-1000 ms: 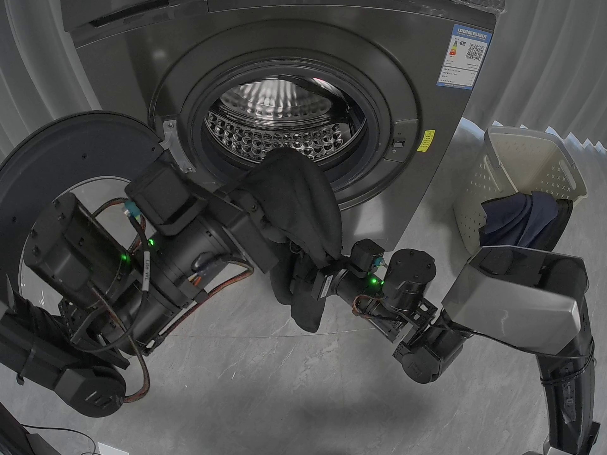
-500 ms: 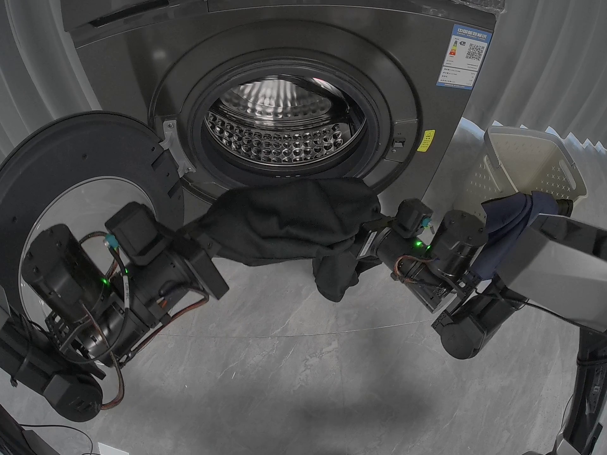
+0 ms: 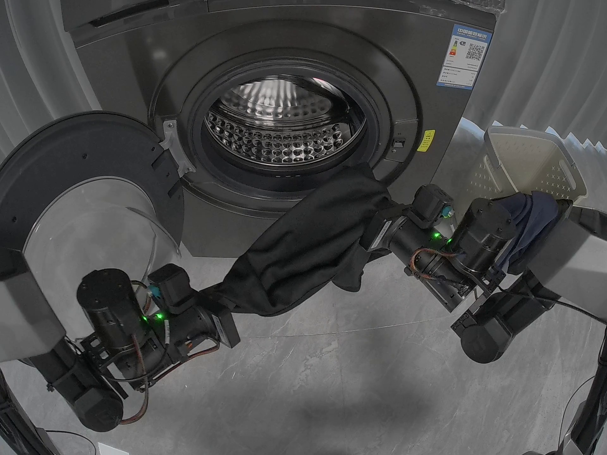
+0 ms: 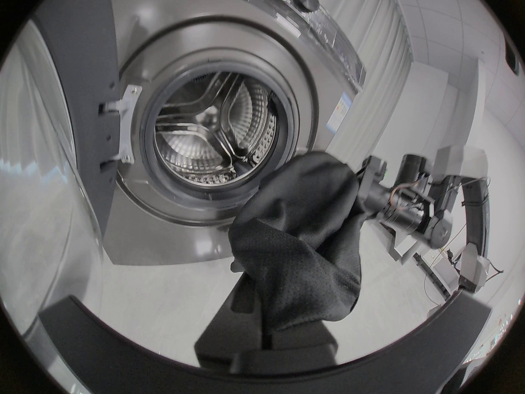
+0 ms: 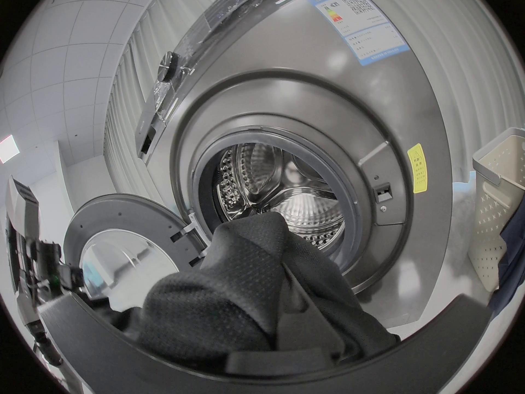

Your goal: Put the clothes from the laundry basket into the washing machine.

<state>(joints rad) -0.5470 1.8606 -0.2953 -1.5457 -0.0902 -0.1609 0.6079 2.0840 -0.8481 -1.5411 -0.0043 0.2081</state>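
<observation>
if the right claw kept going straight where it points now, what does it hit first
Beyond the black garment it grips, the right claw points at the washing machine, probably meeting the door opening's lower rim first; depth is unclear.

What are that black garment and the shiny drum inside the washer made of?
The black garment looks like matte knit fabric: finely dimpled texture, draping limply. The perforated drum is seemingly polished stainless steel: mirror-bright, with punched holes.
</observation>
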